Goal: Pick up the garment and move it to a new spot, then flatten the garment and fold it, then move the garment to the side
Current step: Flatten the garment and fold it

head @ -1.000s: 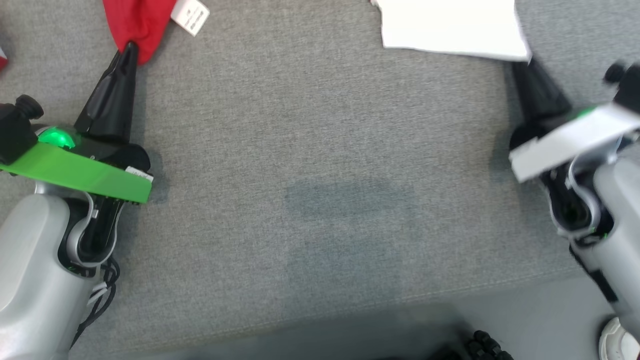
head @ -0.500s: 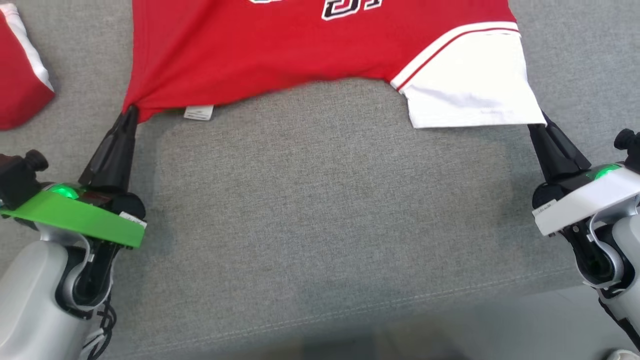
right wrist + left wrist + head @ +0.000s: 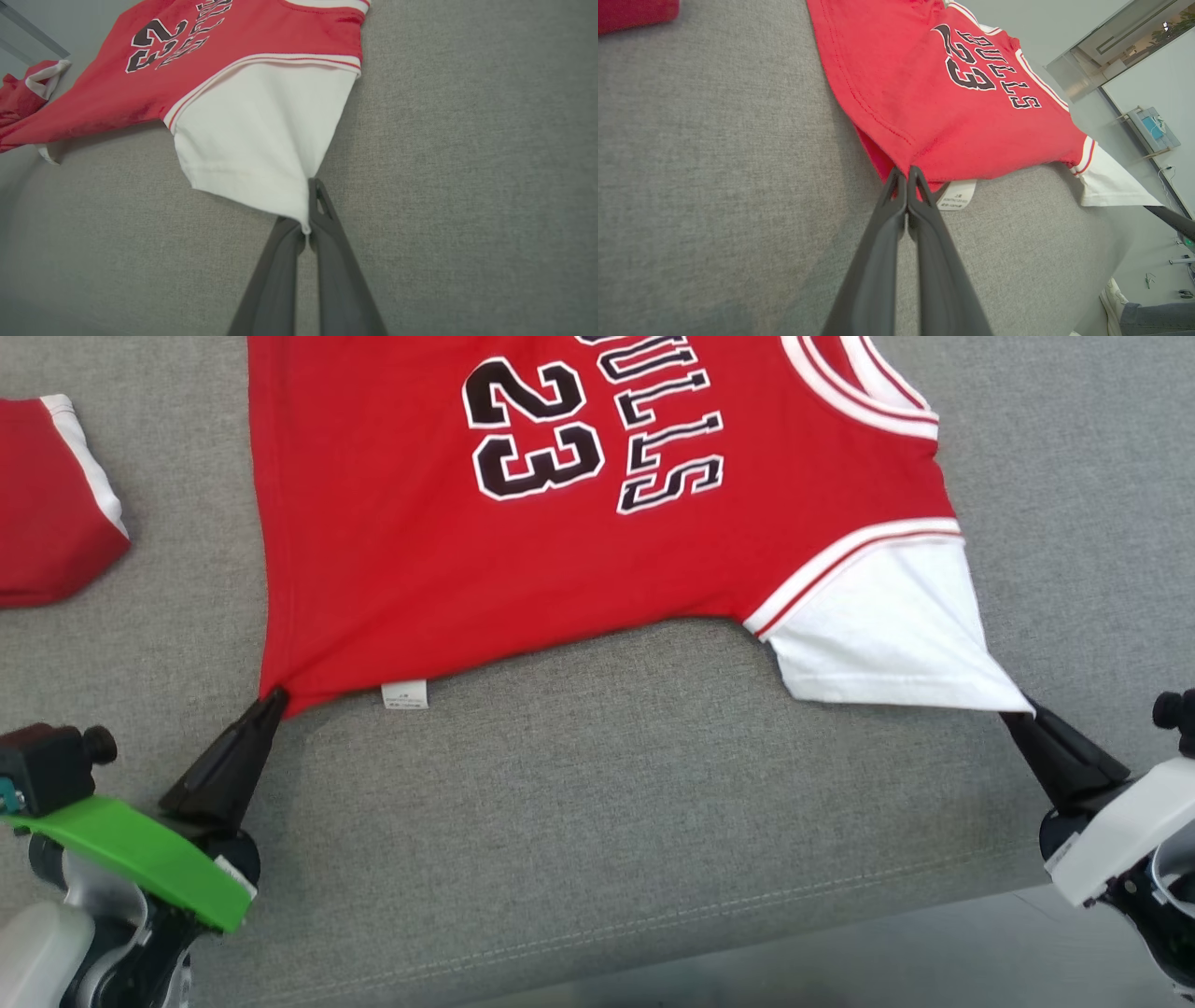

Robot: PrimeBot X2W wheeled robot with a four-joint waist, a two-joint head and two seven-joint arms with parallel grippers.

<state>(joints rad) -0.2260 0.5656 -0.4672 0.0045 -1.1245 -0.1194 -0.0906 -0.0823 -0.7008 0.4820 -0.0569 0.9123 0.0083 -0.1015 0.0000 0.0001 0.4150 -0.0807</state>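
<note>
While our left hand [image 3: 275, 696] pinches the hem corner of the red jersey [image 3: 401, 569] and our right hand [image 3: 1014, 715] clamps its white sleeve tip, the jersey lies spread on the grey cushion [image 3: 597, 821]; we should pull both corners evenly, low.

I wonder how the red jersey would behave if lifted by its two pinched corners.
The jersey is probably floppy: its edge curves inward between the left gripper and right gripper, both shut on corners. It seems light, as fingertip pinches stretch it. The white sleeve, held at its tip, might slip.
</note>
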